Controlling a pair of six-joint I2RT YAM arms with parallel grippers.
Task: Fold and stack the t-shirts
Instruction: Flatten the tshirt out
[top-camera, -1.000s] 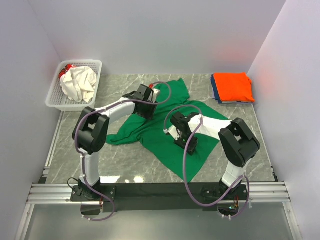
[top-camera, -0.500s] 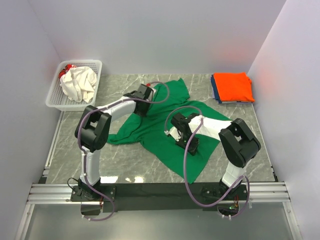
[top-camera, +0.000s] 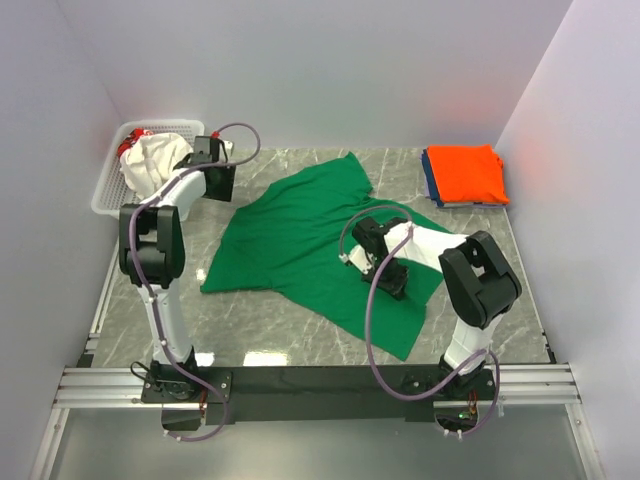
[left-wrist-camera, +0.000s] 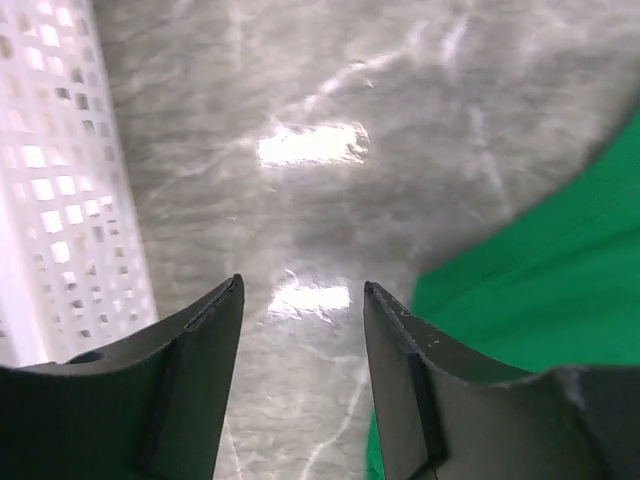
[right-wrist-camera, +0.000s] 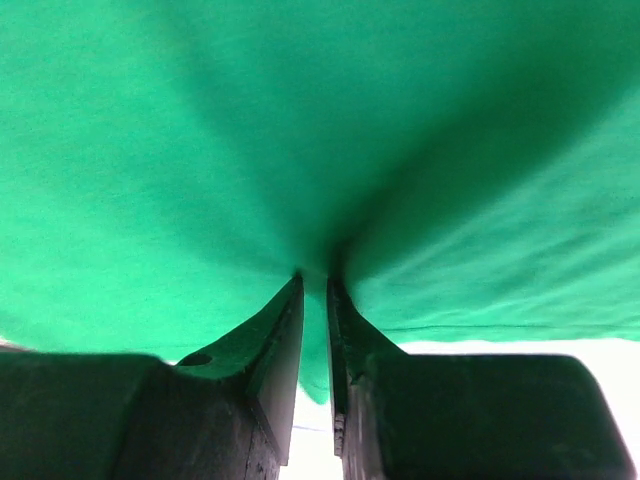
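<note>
Right wrist | right jaws pinch soft green t-shirt | left jaws apart over glossy marble table

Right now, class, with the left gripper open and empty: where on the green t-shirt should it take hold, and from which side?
Probably the left edge of the green t-shirt, approached from the bare table on that side. The cloth lies flat, so only an edge offers a lip to pinch. The open left gripper hangs beside that edge, and the right gripper is shut on cloth farther right.
</note>
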